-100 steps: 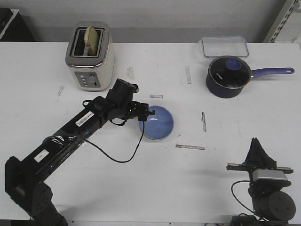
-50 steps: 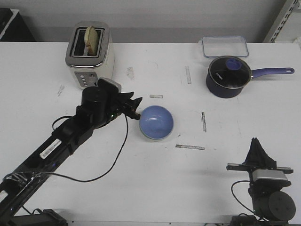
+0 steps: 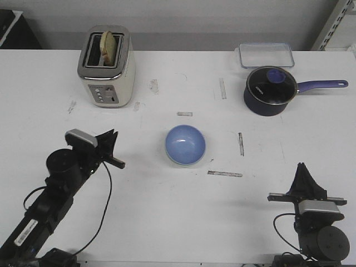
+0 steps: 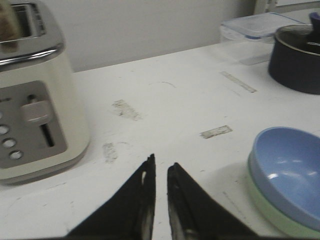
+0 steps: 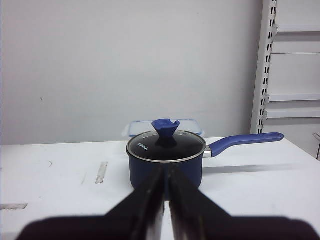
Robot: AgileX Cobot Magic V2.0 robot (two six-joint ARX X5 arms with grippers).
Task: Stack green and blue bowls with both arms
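Sitting nested mid-tabletop (image 3: 167, 217), the blue bowl (image 3: 185, 144) rests inside the green bowl (image 4: 265, 210). Left pincer (image 3: 113, 154), at its nine o'clock, is slightly open and empty. Right pincer (image 5: 163, 200) is together.

Pan lid (image 5: 166, 146): small white brand word near the rim, reads roughly "KONKA", uncertain. Toaster (image 4: 35, 110) panel: no legible markings.

Blue bowl (image 4: 290, 176) smooth, glossy, highlights inside; green bowl (image 4: 272, 214) under it smooth too. My left fingers (image 4: 137, 205) matt black. Toaster (image 3: 105, 65): cream body, shiny metal top. Table (image 3: 167, 211) matt white, scuffed.
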